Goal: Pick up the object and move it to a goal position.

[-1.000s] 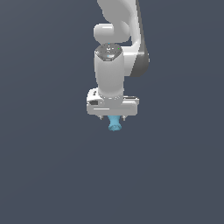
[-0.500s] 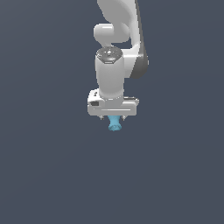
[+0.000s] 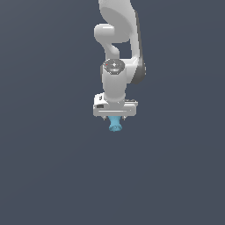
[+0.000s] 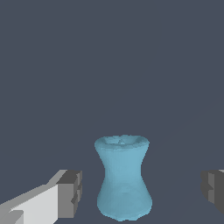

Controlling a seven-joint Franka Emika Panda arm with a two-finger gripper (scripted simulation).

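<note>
**Desk:** Start at the claw. What have you got?

**Operator:** I have the gripper [image 4: 138, 190] spread wide, clamping nothing. On my wrist view the two dark fingertips [image 4: 70, 192] stand well out on either side of the object [image 4: 124, 179], with clear floor showing between each pad and the blue body. Neither pad touches it.

**Desk:** And where is the object exactly?

**Operator:** Between the jaws, about midway. It is a small cyan piece, pinched in at the waist and flared at both ends, standing upright on the dark floor [image 4: 109, 65] as far as I can judge. From the exterior view the object [image 3: 115, 125] pokes out just below the white hand of the arm [image 3: 116, 83], which points straight down over it.

**Desk:** Why bracket it like that?

**Operator:** My reading is that I am lined up for the pinch: straddling it evenly means both pads should meet it together and not shove it sideways. The narrow waist looks like the natural place to bite, since the flares above and below would help stop it sliding out.

**Desk:** Any worry?

**Operator:** It is tiny against the hand, so a slightly off-centre closure could tip it. I see no goal marker in either view, so I cannot say where it must go. The lift has not begun; closing comes first
</note>
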